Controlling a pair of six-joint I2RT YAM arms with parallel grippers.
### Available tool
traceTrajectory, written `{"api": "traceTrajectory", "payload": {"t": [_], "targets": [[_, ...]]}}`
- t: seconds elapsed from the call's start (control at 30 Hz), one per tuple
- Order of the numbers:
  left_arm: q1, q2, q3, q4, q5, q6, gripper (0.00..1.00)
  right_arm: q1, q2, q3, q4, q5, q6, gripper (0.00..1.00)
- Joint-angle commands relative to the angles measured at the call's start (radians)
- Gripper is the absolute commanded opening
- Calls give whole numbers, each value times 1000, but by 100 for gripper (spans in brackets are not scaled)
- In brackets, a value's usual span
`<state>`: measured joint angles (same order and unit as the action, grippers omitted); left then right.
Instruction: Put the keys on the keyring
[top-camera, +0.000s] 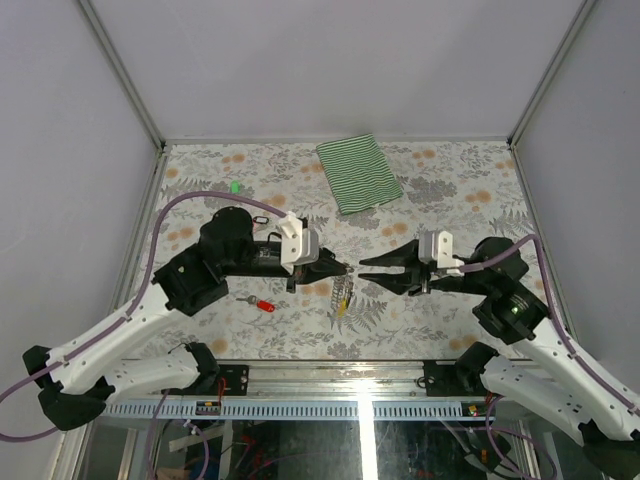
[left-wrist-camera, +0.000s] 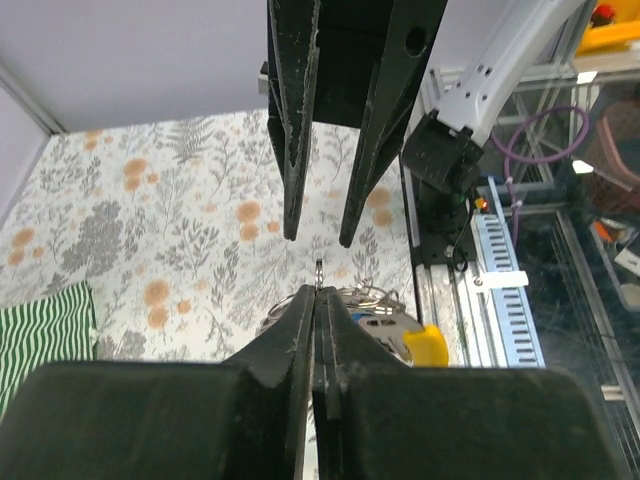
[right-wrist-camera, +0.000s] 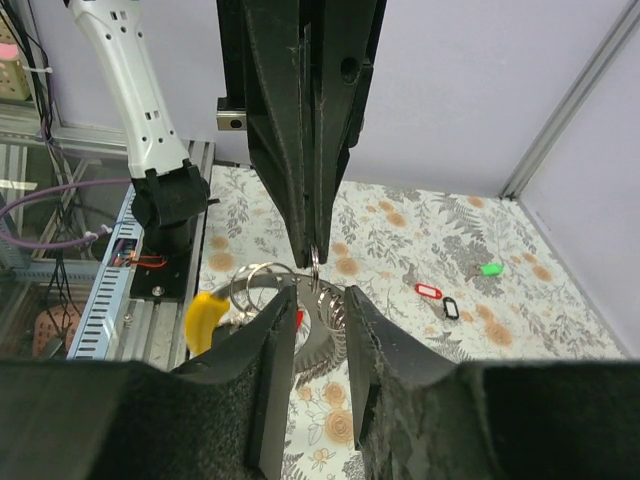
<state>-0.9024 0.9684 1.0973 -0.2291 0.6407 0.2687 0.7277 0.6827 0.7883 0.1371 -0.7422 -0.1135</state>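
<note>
My left gripper is shut on the thin metal keyring, whose edge sticks out past the fingertips. Below it hangs a bunch of rings and keys with a yellow tag and a blue tag. My right gripper faces it tip to tip, open, its fingertips just short of the keyring. On the table lie a red-tagged key, a black-tagged key and a green-tagged key.
A green-striped folded cloth lies at the back of the floral table. Enclosure walls stand on the left, right and back. The arm bases and a metal rail run along the near edge.
</note>
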Motion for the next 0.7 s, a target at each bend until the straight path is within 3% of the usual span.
{"api": "traceTrajectory", "payload": {"t": [0.0,0.27,0.67], "targets": [[1,32,78,-130,-6,83,0,9,41,57,-7,21,-13,33],[2,80,143,-236,-27,145,0,7,98,69,-24,-1,-12,35],[2,113,182,-281,-29,176,0,9,133,78,-32,-66,-2,26]]}}
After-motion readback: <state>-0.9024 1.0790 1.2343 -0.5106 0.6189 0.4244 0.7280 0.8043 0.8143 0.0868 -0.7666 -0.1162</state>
